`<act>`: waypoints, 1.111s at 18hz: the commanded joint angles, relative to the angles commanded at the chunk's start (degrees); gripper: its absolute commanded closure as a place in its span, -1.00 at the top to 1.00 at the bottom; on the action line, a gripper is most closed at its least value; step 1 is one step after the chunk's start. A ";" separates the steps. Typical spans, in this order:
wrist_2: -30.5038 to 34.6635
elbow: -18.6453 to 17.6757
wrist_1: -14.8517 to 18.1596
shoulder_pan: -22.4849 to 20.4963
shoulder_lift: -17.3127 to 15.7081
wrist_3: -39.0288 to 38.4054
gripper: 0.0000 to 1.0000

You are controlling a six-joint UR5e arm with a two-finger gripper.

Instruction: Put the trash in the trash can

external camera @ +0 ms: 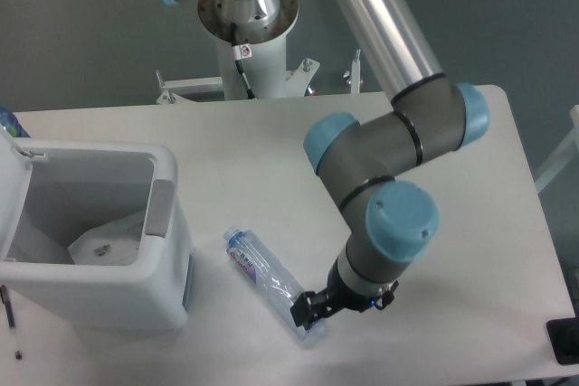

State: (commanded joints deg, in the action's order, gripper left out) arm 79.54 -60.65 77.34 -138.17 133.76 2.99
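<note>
White surface [271, 142], grey backdrop | step: reaching for bottle [271, 282], which lies flat just right of trash can [172, 291] | long axis diagonal, cap up-left toward bin, base down-right | tool [327, 305] above base end, jaws open | wrapper [101, 241] already in bin | next: grip, lift, carry left over opening.

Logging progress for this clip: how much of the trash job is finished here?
Done: a crumpled white wrapper already lies inside the open trash can. In hand: the hand is above the far end of the crushed bottle, which lies flat on the table; it is not gripped yet. Left: gripping and lifting the bottle, carrying it to the can and dropping it in.
</note>
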 joint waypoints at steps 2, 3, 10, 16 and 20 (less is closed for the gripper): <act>1.84 0.18 0.27 0.79 0.79 -1.14 1.00; 2.80 0.18 0.27 1.40 1.14 -1.32 1.00; 5.18 -0.87 -0.26 3.51 2.38 -3.08 1.00; 7.91 -1.23 -0.35 4.66 3.34 -3.52 1.00; 10.72 -1.84 -0.35 5.45 4.05 -3.52 1.00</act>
State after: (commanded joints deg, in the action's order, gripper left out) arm 90.26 -62.49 76.99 -132.72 137.81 -0.53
